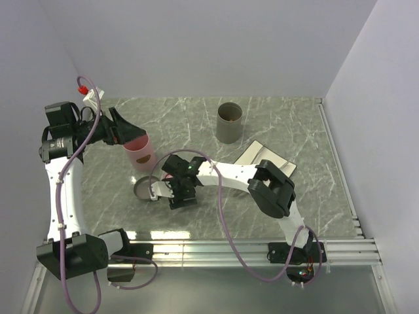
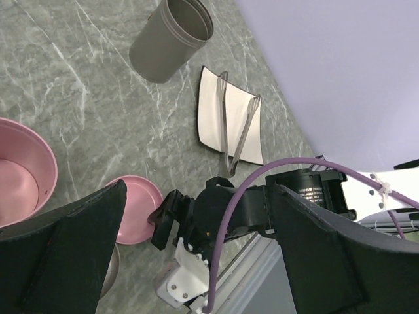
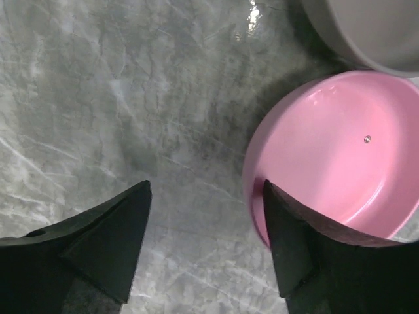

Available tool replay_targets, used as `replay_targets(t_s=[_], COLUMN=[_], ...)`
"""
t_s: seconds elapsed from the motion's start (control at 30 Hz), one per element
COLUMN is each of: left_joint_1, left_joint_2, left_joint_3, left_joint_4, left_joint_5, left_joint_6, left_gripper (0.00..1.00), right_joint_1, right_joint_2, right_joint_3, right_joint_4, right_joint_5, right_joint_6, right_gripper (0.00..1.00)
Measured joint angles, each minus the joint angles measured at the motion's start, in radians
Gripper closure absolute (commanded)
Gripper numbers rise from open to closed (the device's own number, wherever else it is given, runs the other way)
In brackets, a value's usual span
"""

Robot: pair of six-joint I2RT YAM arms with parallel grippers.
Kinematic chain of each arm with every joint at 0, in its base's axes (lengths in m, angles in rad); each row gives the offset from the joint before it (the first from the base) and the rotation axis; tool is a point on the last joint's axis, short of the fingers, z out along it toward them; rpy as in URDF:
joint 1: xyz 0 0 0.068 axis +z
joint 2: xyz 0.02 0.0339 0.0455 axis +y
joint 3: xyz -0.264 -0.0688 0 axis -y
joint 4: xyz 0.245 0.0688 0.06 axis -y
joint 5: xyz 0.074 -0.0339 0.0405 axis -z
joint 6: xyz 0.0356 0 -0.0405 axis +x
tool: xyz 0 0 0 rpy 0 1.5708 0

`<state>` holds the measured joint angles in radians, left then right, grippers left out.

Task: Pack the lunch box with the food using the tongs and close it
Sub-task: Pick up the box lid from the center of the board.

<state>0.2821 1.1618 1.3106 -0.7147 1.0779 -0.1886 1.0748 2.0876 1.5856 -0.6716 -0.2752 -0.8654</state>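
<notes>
The lunch box stands in parts: a tall pink tub (image 1: 139,152), a shallow pink dish (image 3: 340,150) and a grey bowl (image 3: 373,33). My right gripper (image 3: 206,190) is open low over the table, one finger inside the dish's rim and the other outside it. It grips nothing. The tongs (image 2: 232,127) lie on the white square plate (image 2: 211,111), away from both grippers. My left gripper (image 1: 127,134) hangs open and empty beside the tall pink tub (image 2: 19,176). No food shows in any view.
A grey metal cup (image 1: 229,121) stands at the back middle of the marble table. The right arm (image 1: 262,183) reaches across in front of the plate (image 1: 252,154). Rails run along the near edge (image 1: 249,248), and walls close in the left, back and right.
</notes>
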Motion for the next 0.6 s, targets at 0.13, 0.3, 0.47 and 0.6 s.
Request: replay_targets(t_s=[0.13, 0.3, 0.47, 0.6], left_joint_1=[0.000, 0.000, 0.000, 0.000], left_joint_2=[-0.002, -0.002, -0.010, -0.029], left_joint_3=[-0.002, -0.011, -0.017, -0.026], left_joint_4=[0.005, 0.010, 0.023, 0.048], left_joint_5=[0.006, 0.006, 0.007, 0.006], left_joint_6=[0.000, 0.000, -0.004, -0.025], left_gripper=[0.01, 0.00, 0.01, 0.01], right_joint_1=[0.000, -0.006, -0.016, -0.029], right_joint_2=[0.010, 0.013, 0.013, 0.013], right_joint_3=[0.000, 0.000, -0.004, -0.004], right_joint_4=[0.018, 0.052, 0.094, 0.113], right_joint_5=[-0.001, -0.001, 0.005, 0.001], right_joint_6=[0.001, 0.013, 0.050, 0.091], right_gripper=[0.35, 0.59, 0.78, 0.98])
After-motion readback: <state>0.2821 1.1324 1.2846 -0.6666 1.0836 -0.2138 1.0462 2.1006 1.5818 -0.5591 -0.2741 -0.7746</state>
